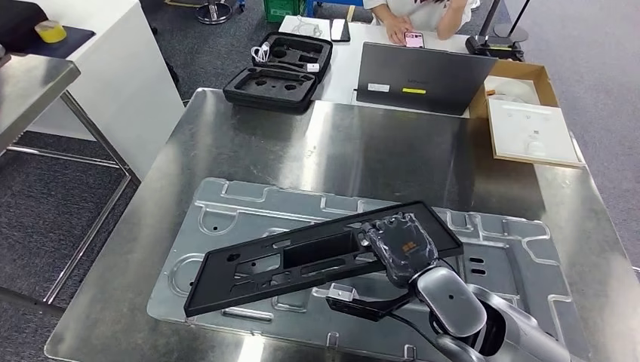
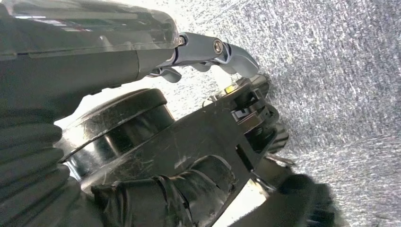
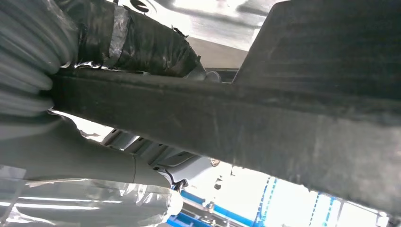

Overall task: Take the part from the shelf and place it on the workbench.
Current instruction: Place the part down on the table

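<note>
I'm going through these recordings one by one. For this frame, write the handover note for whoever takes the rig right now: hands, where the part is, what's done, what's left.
Right hand: grips the long black part near its right end, fingers over the top edge, thumb under it.
Left hand: holds nothing, fingers loosely apart, hanging over grey carpet.
Part: off the shelf and held tilted over the stamped metal panel that lies on the steel workbench. Whether its low left end already touches the panel cannot be told.
Done: the pick and the carry to the bench.
Left: lower the part flat, release it and draw the right hand back.
</note>
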Controlling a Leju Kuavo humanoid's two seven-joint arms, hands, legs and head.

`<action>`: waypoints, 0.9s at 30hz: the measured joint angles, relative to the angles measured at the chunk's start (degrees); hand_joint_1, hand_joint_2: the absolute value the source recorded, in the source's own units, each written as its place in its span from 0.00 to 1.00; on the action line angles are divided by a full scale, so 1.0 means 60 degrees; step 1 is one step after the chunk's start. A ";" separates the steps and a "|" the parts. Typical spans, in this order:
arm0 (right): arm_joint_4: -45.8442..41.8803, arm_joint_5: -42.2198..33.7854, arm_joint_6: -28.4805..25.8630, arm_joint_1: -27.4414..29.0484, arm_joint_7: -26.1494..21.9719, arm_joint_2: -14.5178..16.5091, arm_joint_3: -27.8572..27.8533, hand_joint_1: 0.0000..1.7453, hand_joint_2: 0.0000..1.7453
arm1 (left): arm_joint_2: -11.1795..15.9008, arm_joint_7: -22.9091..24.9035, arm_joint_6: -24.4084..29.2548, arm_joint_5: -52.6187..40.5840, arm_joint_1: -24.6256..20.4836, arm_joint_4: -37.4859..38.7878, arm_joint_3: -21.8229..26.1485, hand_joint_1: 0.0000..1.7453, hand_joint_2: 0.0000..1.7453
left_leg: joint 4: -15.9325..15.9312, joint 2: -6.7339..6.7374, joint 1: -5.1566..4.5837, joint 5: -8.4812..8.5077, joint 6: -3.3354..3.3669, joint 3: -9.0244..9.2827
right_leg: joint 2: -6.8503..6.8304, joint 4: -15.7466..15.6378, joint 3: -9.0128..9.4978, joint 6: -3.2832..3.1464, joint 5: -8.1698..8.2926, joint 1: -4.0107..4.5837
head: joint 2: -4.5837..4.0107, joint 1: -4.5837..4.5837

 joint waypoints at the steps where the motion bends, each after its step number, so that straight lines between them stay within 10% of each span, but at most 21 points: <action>1: 0.0015 0.0063 0.0017 0.0032 0.0123 0.0002 -0.0002 1.00 1.00 | 0.0001 -0.0005 -0.0001 0.0004 0.0009 0.0000 0.0000 0.00 1.00 | 0.0005 -0.0001 -0.0003 0.0000 0.0006 -0.0010 | 0.0000 0.0543 -0.0269 0.0017 -0.0161 -0.0004 | 0.0000 0.0005; 3: 0.0035 0.0135 0.0046 0.0103 0.0437 0.0004 -0.0017 1.00 1.00 | 0.0002 -0.0045 -0.0002 0.0030 0.0031 0.0000 0.0000 0.00 1.00 | 0.0023 -0.0001 -0.0005 -0.0005 0.0004 -0.0018 | -0.0001 0.0673 -0.0364 0.0041 0.0007 -0.0026 | 0.0000 0.0005; 7: 0.0021 -0.0015 0.0053 0.0270 0.1038 0.0021 -0.0195 1.00 1.00 | 0.0005 -0.0228 -0.0002 0.0084 0.0035 0.0000 0.0000 0.00 1.00 | 0.0149 -0.0017 -0.0022 -0.0075 -0.0091 -0.0044 | -0.0006 -0.1546 0.0696 0.0014 0.0932 -0.0054 | 0.0000 0.0002; 13: -0.0022 0.0029 0.0097 0.0382 0.1311 0.0028 -0.0311 1.00 1.00 | 0.0014 -0.0301 -0.0002 0.0101 0.0040 0.0000 0.0000 0.00 1.00 | 0.0178 -0.0023 -0.0049 -0.0094 -0.0163 -0.0071 | 0.0008 -0.1777 0.0817 -0.0043 0.0955 -0.0037 | 0.0000 -0.0012; 16: -0.0144 0.0345 0.0261 0.0691 0.1748 -0.0010 -0.0545 0.25 0.25 | 0.0026 -0.0388 -0.0002 0.0166 0.0064 0.0000 0.0000 0.00 1.00 | 0.0988 -0.0018 -0.0016 -0.0568 -0.0355 -0.0428 | 0.0021 -0.1826 0.0819 -0.0221 0.1018 -0.0050 | 0.0000 -0.0027; 17: -0.0197 0.0432 0.0303 0.0806 0.1857 -0.0034 -0.0653 0.00 0.00 | 0.0030 -0.0405 -0.0005 0.0186 0.0075 0.0000 0.0000 0.00 0.75 | 0.1651 -0.0017 0.0000 -0.0904 -0.0426 -0.0724 | 0.0021 -0.1845 0.0825 -0.0283 0.1039 -0.0060 | 0.0000 -0.0035; 20: -0.0285 0.0452 0.0300 0.1062 0.1904 -0.0095 -0.0882 0.00 0.00 | 0.0029 -0.0403 -0.0096 0.0197 0.0104 0.0000 0.0000 0.00 0.00 | 0.2828 -0.0016 0.0020 -0.1233 -0.0460 -0.1280 | 0.0029 -0.1828 0.0831 -0.0324 0.1032 -0.0032 | 0.0000 -0.0045; 24: -0.0403 0.0178 0.0129 0.1239 0.1892 -0.0107 -0.1187 0.00 0.00 | 0.0032 -0.0339 -0.0284 0.0200 0.0091 0.0000 0.0000 0.00 0.00 | 0.0667 -0.0026 -0.0048 -0.0200 -0.0239 -0.0248 | 0.0095 -0.1815 0.0845 -0.0308 0.1007 -0.0002 | 0.0000 -0.0038; 27: -0.0440 -0.0167 -0.0107 0.1347 0.1881 -0.0107 -0.1411 0.00 0.00 | 0.0033 -0.0313 -0.0321 0.0223 0.0086 0.0000 0.0000 0.00 0.00 | 0.0099 -0.0029 -0.0109 -0.0135 -0.0158 0.0015 | 0.0114 -0.1854 0.0821 -0.0196 0.1024 0.0004 | 0.0000 -0.0036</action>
